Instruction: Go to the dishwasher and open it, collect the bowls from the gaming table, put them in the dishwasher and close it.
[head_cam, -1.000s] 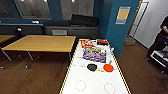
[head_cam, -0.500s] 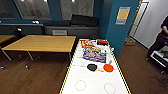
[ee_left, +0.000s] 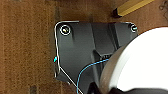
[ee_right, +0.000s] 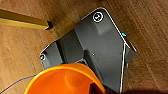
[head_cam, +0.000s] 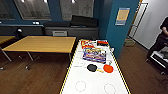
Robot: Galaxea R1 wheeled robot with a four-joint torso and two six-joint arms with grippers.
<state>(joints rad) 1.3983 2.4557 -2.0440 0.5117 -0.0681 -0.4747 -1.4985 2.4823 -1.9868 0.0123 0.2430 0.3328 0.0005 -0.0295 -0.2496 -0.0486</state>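
Wooden floor (ee_left: 27,50) spreads beneath both wrists, and each wrist camera catches a yellowish table leg (ee_right: 23,22) close by. Up in the head view, the gaming table (head_cam: 65,75) runs straight ahead, white top with a yellow edge, and a yellow-topped table (head_cam: 42,43) stands beside it. Board-game boxes (head_cam: 94,54) sit at its far end. Nearer than the boxes lie the paddles: the black paddle (head_cam: 91,67) and the orange paddle (head_cam: 108,68), side by side on the white top.

Only the wrist views add this: a white rounded shape (ee_left: 140,62) looms right at the left wrist, and an orange rounded shape (ee_right: 62,80) right at the right wrist. Whether the left gripper or the right gripper is clenched, released or grasping anything, I cannot tell. A person (head_cam: 162,37) stands far off to the side.
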